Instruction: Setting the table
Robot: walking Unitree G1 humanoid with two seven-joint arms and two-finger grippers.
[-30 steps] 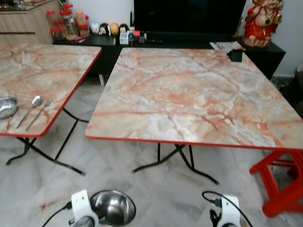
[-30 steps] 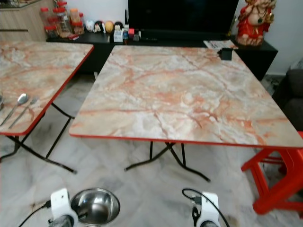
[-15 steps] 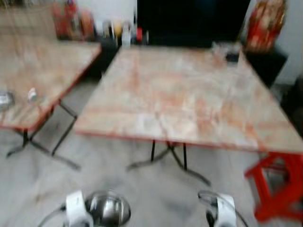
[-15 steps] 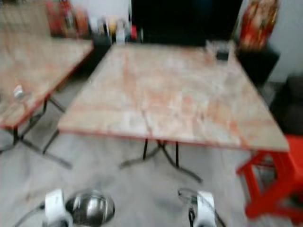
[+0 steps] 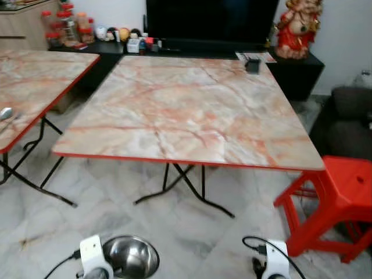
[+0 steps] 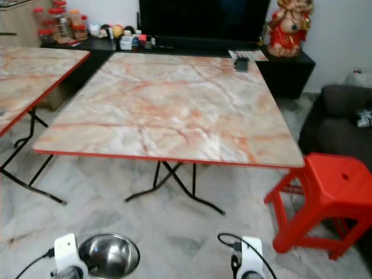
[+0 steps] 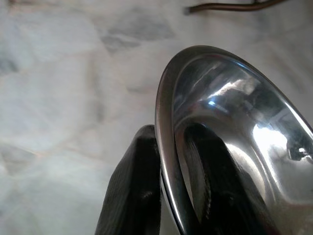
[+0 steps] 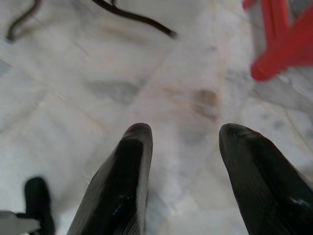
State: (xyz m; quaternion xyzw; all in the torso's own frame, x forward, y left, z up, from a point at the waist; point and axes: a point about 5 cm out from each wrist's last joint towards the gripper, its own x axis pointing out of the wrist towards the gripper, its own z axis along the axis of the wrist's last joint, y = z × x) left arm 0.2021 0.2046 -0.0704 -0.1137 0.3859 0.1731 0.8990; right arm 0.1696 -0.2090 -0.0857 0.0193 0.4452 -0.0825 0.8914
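Steel bowl [image 7: 230, 137] is low before us, above the floor [image 5: 116, 197]; our left gripper [image 7: 168, 161] pinches its rim between both fingers. Our right gripper [image 8: 183, 147] hangs with fingers spread. Ahead stands the marble table [image 5: 186, 110], a red stool [image 5: 343, 192] beside it.

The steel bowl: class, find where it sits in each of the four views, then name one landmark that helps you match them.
Left eye view: the steel bowl sits at the bottom edge, left of centre, below the marble table.
Right eye view: bottom left.
Left wrist view: its rim is pinched between the left gripper fingers.
Right wrist view: not in it.
Shared landmark: the red stool, also in the right wrist view.
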